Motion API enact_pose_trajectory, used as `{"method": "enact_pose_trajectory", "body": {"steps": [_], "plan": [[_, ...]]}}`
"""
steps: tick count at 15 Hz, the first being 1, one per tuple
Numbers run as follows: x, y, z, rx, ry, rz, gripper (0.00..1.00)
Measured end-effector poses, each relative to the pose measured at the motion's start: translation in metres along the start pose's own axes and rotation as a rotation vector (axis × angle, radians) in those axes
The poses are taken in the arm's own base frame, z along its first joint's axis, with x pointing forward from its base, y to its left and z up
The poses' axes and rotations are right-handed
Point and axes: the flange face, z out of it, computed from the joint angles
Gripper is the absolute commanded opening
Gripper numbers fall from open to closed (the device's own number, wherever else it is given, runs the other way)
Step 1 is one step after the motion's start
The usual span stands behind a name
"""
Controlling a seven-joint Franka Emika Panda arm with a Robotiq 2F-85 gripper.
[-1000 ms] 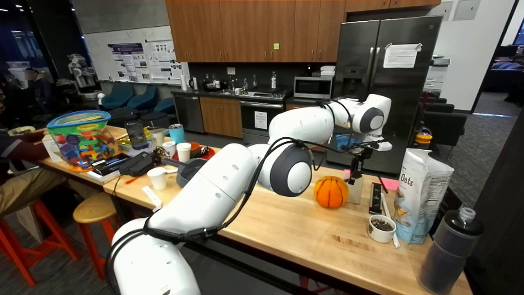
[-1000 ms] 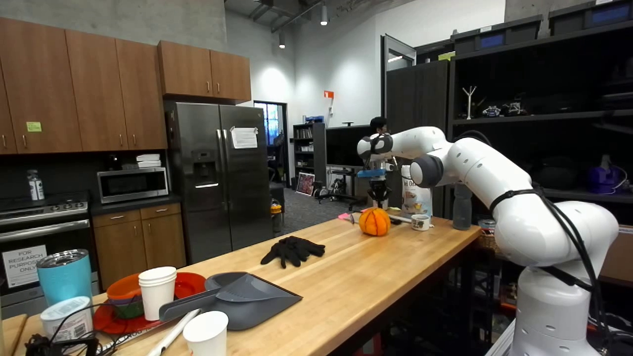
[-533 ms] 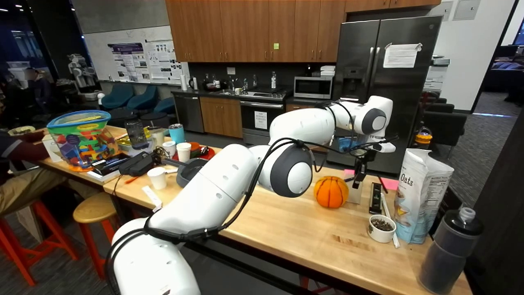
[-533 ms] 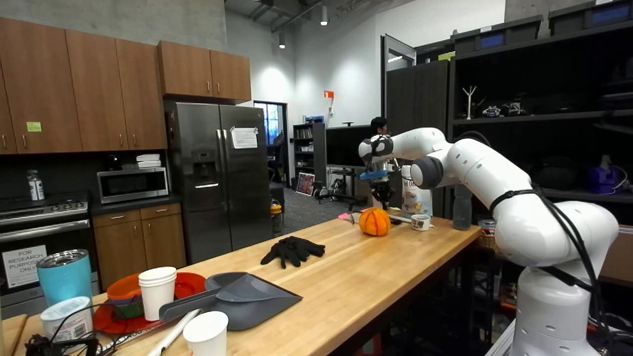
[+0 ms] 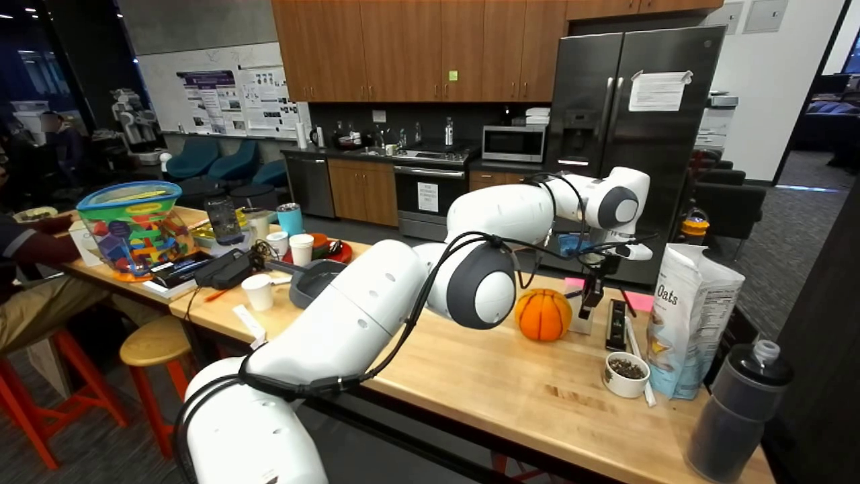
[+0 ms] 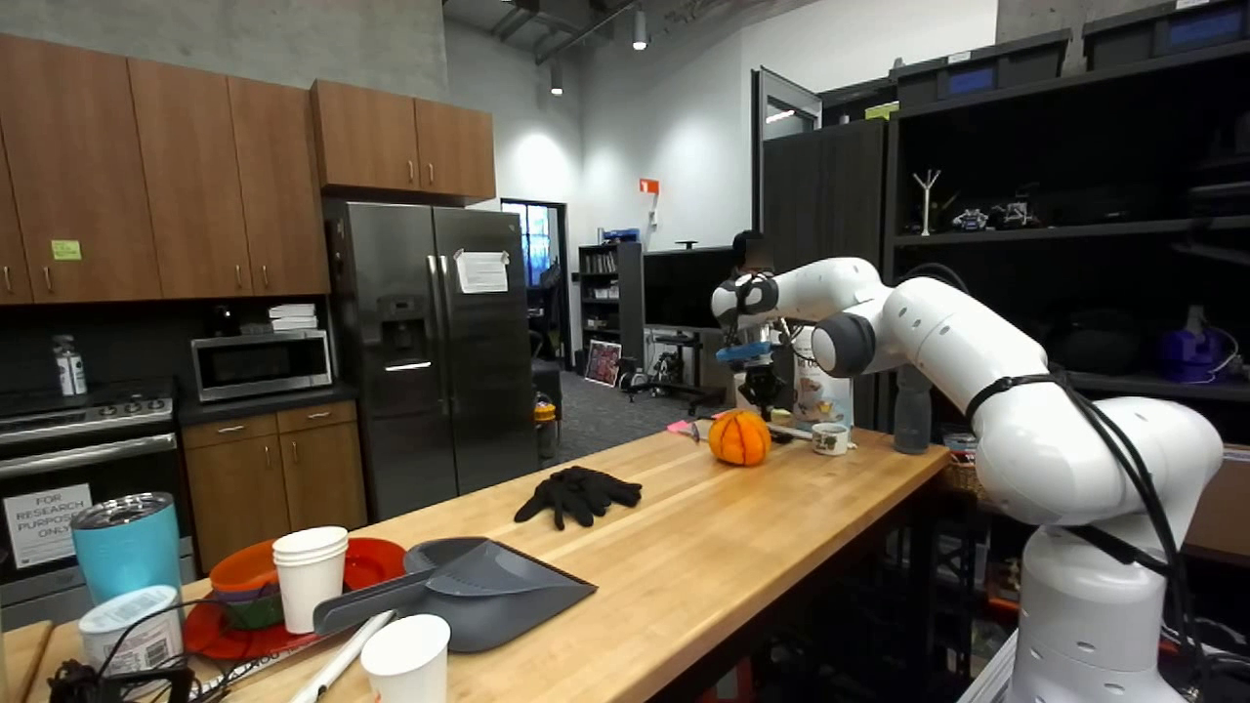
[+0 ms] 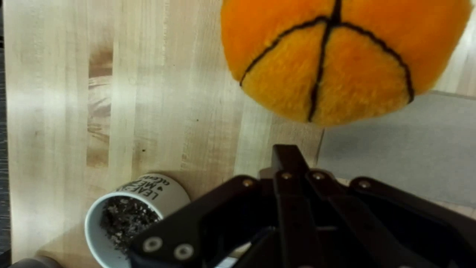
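My claw (image 7: 288, 158) hangs closed, empty, near the plush ball (image 7: 342, 59), in from the counter's edge (image 7: 16, 119); likely light, squashy, best gripped mid-width.

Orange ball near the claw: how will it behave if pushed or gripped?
The orange ball probably gives when squeezed: its surface looks plush. Being round, it may roll if nudged. The fuzzy nap likely limits slipping.

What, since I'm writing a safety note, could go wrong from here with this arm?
The shut gripper is close to the orange ball, so a sideways move might nudge it and send it rolling. The open white cup of dark, loose bits could tip and spill if bumped. The tall oats bag, standing near that cup, might topple if struck.
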Motion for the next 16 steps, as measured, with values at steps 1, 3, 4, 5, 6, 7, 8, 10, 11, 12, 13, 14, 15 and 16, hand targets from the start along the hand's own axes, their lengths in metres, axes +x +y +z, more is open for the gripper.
{"method": "enact_pose_trajectory", "body": {"steps": [1,3,4,5,6,7,8,10,11,12,13,14,15,16], "plan": [[-0.005,-0.004,-0.002,0.011,-0.001,-0.025,0.00],[-0.016,-0.013,-0.008,0.038,0.003,-0.064,0.00],[-0.022,-0.018,-0.009,0.047,0.006,-0.076,0.00],[-0.027,-0.022,-0.009,0.051,0.007,-0.085,0.00],[-0.032,-0.025,-0.007,0.049,0.006,-0.089,0.00],[-0.035,-0.028,-0.004,0.041,0.002,-0.087,0.00],[-0.038,-0.030,0.001,0.031,-0.003,-0.079,0.00],[-0.039,-0.033,0.011,0.013,-0.014,-0.059,0.00],[-0.039,-0.033,0.015,0.003,-0.020,-0.048,0.00],[-0.039,-0.032,0.018,-0.007,-0.026,-0.042,0.00],[-0.040,-0.032,0.018,-0.014,-0.031,-0.040,0.00],[-0.042,-0.031,0.017,-0.019,-0.034,-0.041,0.00],[-0.044,-0.032,0.015,-0.020,-0.034,-0.045,0.00],[-0.049,-0.033,0.011,-0.018,-0.031,-0.051,0.00]]}}
